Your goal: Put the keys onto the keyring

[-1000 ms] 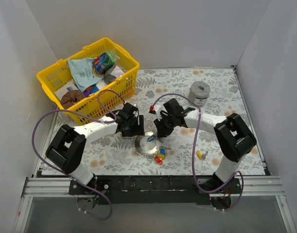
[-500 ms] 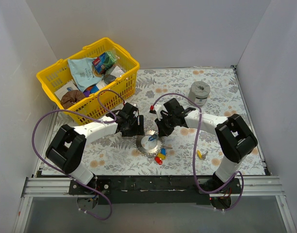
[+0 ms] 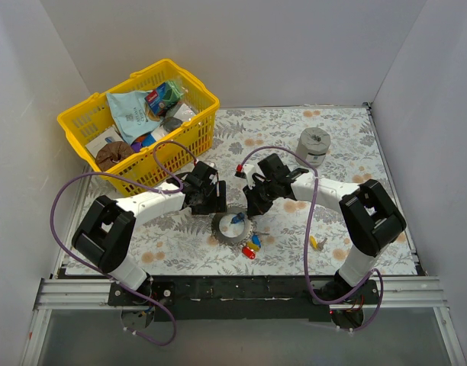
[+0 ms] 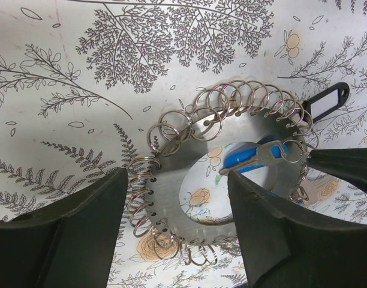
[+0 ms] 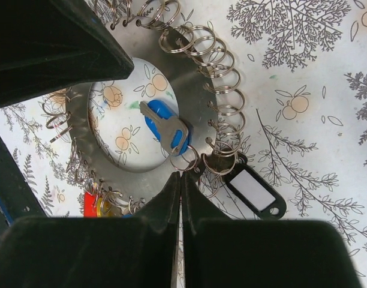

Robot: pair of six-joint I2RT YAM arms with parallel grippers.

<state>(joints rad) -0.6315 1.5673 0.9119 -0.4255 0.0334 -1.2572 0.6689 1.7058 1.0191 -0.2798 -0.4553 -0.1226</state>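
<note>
The keyring (image 5: pixel 192 81) lies flat on the flowered table (image 3: pixel 336 206), between the 2 arms, its rim crowded with small wire loops. A blue key (image 5: pixel 165 129) rests in the open centre, its head hooked to 1 of those loops on the side nearest the right gripper (image 5: pixel 181 180).

That gripper has its jaws pressed together, tips right at the rim beside the loop carrying the blue key. Whether it pinches a loop or only presses there is hidden by its own fingers. Likely it is there to steady or work that loop.

The left gripper (image 4: pixel 176 179) hangs over the opposite side with jaws spread wide and nothing between them — probably placed to brace the ring so it does not slide.

A black tag (image 5: pixel 253 192) with a white label hangs off the rim. Red and yellow keys (image 3: pixel 251 248) lie against the near edge; another yellow key (image 3: pixel 313 242) lies loose, well apart to the right, so the job looks only partly done.
</note>
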